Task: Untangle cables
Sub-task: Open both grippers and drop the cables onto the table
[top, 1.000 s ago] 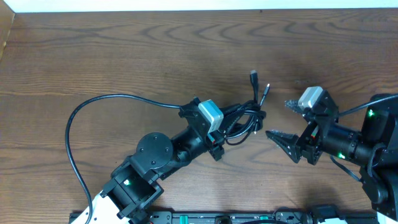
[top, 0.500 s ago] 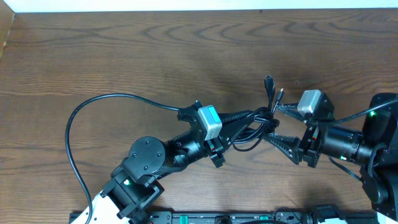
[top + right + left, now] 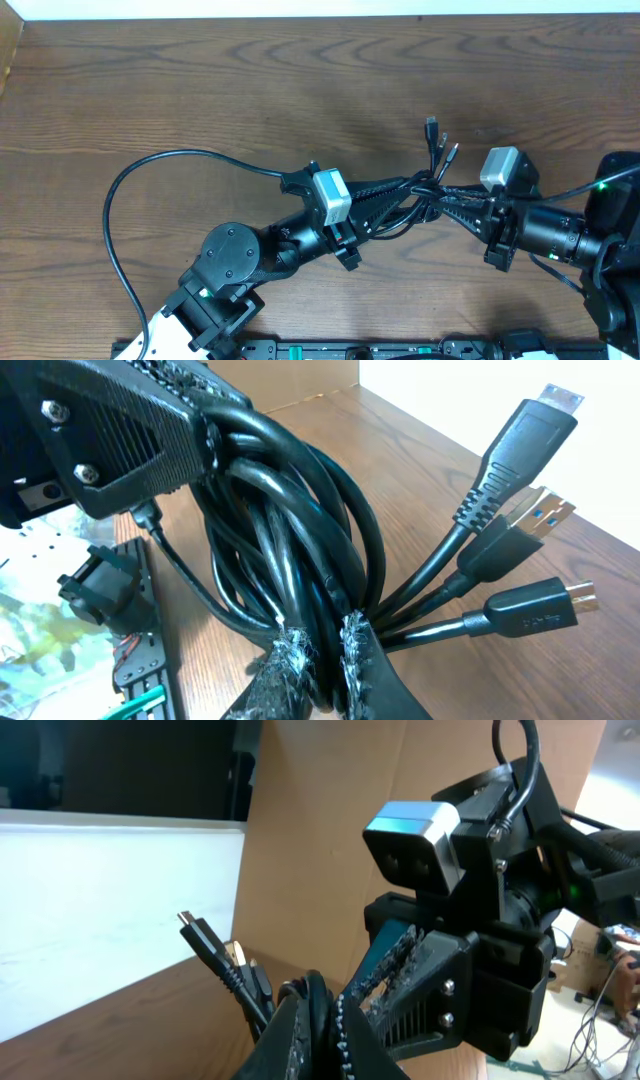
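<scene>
The cables [image 3: 418,192] are a black coiled bundle held above the table between both arms. My left gripper [image 3: 404,190] is shut on the bundle's left side; in the left wrist view its fingers [image 3: 292,1038] pinch a cord [image 3: 318,1005]. My right gripper [image 3: 446,194] is shut on the right side, its fingertips [image 3: 350,645] clamped on strands of the bundle [image 3: 290,530]. Three plug ends [image 3: 520,435] fan out to the right, and they point toward the table's back in the overhead view [image 3: 433,128].
A thicker black cable [image 3: 118,205] from the left arm loops wide over the left of the wooden table [image 3: 200,90]. A white edge [image 3: 300,8] runs along the back. The arm bases [image 3: 215,300] stand along the front edge.
My right gripper has stayed nearly in place and shut on the bundle. The left gripper, still shut, carried the bundle a little to the right.
</scene>
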Tool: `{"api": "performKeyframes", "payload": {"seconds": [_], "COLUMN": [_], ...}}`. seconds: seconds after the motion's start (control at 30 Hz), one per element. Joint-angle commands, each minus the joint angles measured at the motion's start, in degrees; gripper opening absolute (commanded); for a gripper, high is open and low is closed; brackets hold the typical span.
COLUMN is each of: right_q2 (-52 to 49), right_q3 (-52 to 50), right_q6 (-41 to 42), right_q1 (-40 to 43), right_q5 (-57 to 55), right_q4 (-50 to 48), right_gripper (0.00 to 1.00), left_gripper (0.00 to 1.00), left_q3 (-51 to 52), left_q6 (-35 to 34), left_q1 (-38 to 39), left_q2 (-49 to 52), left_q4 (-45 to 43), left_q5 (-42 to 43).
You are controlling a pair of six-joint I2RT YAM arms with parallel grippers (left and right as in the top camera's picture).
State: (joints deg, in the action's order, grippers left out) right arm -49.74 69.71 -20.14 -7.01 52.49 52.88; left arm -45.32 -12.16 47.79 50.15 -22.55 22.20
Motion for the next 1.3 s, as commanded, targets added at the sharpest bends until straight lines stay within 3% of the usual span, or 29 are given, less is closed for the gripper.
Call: {"api": "performKeyframes", "payload": {"seconds": [0.0, 0.27, 0.47, 0.63, 0.9, 1.0, 1.1, 1.27], "right_q2": [0.0, 0.0, 0.0, 0.0, 0.0, 0.0, 0.0, 0.0], "right_q3": [0.7, 0.7, 0.7, 0.7, 0.7, 0.7, 0.7, 0.7], "right_q6": [0.4, 0.3, 0.4, 0.4, 0.3, 0.3, 0.1, 0.2], "right_q1": [-0.2, -0.2, -0.2, -0.2, -0.2, -0.2, -0.2, -0.2], "right_q5": [-3.3, -3.3, -3.5, -4.9, -3.7, -1.8, -1.1, -1.2], "right_q4": [0.7, 2.4, 2.4, 2.2, 1.5, 1.3, 1.2, 1.4], "right_gripper": [0.01, 0.01, 0.01, 0.01, 0.01, 0.01, 0.01, 0.01], "left_gripper": [0.07, 0.07, 0.07, 0.11, 0.24, 0.25, 0.35, 0.36], "left_q3": [-0.4, -0.4, -0.4, -0.4, -0.4, -0.4, -0.4, -0.4], "left_q6": [-1.9, -11.1, -16.0, -14.8, 2.8, 3.0, 3.6, 3.6], "left_q1": [0.2, 0.2, 0.2, 0.2, 0.2, 0.2, 0.2, 0.1], "left_q2": [-1.0, -1.8, -2.4, -2.3, -2.3, -2.3, -2.3, -2.3], "left_q4": [-1.7, -1.6, -1.6, 1.0, 13.4, 18.6, 22.2, 28.5], "left_q5": [-3.3, -24.3, -31.5, -25.2, -2.1, -1.4, -1.6, -5.6]}}
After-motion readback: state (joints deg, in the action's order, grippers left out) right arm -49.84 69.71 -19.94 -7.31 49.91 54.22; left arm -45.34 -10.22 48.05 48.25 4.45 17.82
